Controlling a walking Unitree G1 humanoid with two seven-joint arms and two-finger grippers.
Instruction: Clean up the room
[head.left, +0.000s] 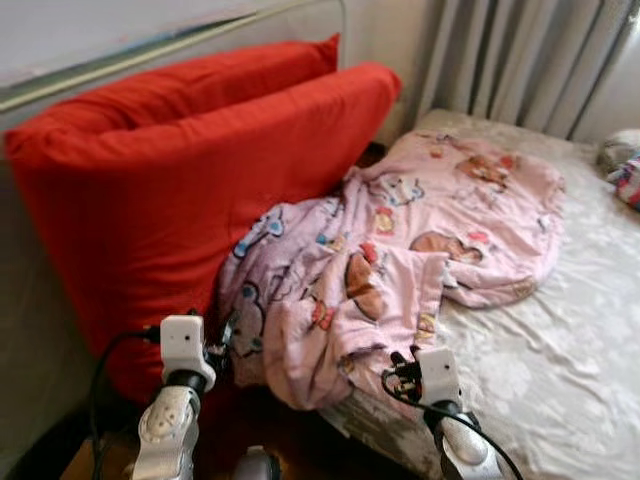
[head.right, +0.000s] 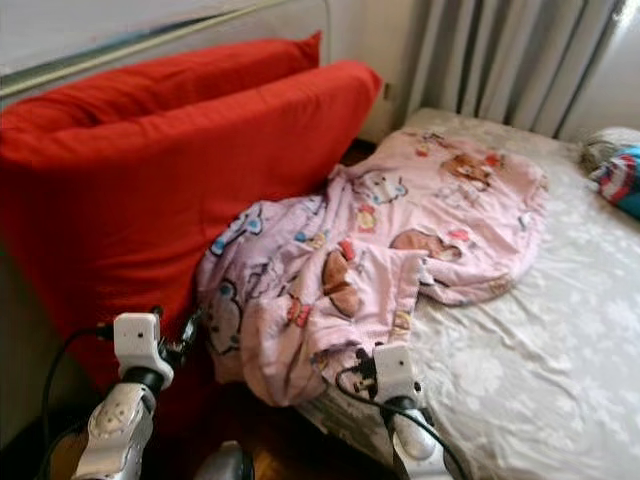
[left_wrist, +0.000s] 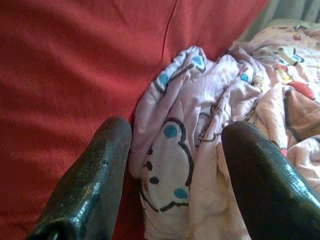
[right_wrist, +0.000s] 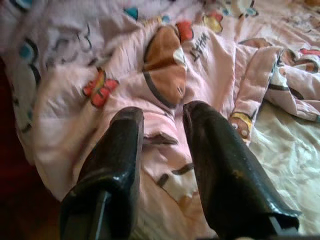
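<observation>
Left gripper (left_wrist: 175, 145) gapes at the blanket's (head.left: 400, 250) edge beside the red pillow (head.left: 180, 170); right gripper (right_wrist: 162, 117), narrowly parted, over its hanging hem.

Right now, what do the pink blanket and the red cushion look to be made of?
Pink blanket: soft printed fabric, probably cotton or fleece; matte, crumpled in loose folds, cartoon animals printed on it. Red cushion: padded, in a woven cloth cover; matte, with a visible seam.

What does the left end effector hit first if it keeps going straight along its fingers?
Most likely the pink cartoon-print blanket, whose bunched edge sits between the open fingers of the left end effector. The red pillow lies just beside that line; depth is unclear.
</observation>
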